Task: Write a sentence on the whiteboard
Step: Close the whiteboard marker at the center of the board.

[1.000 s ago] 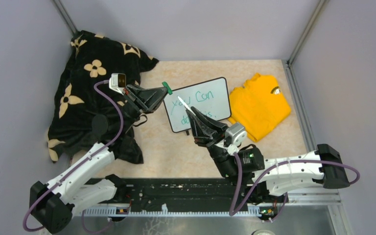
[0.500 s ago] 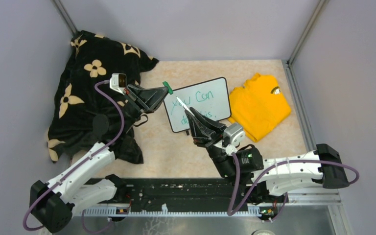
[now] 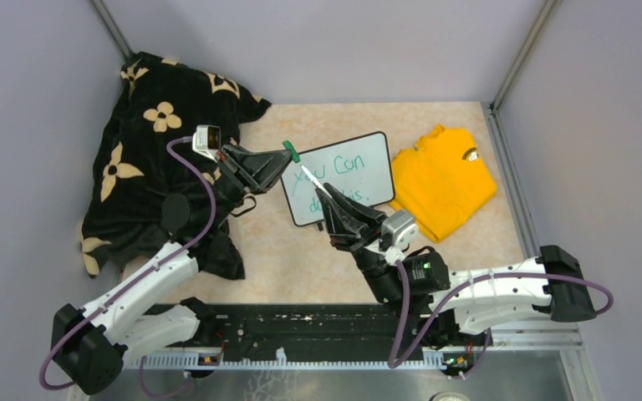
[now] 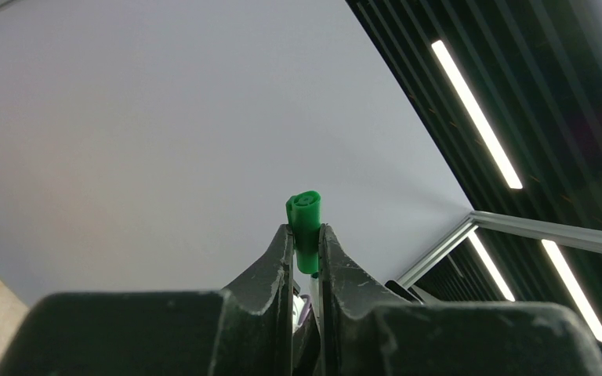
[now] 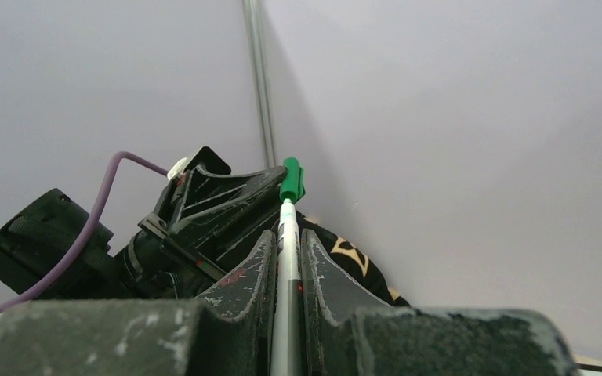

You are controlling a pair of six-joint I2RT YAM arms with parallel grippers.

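Currently the left end effector (image 3: 281, 159) pinches a green cap (image 3: 288, 151), and the right end effector (image 3: 333, 200) grips a white marker (image 3: 313, 178) whose tip sits at that cap. The whiteboard (image 3: 359, 171), bearing green writing, lies on the tabletop (image 3: 301, 259) between a black flowered blanket (image 3: 150, 125) and a yellow shirt (image 3: 443, 180).

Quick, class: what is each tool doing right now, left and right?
Left tool: closed, holding the green marker cap.
Right tool: closed, holding the white marker.
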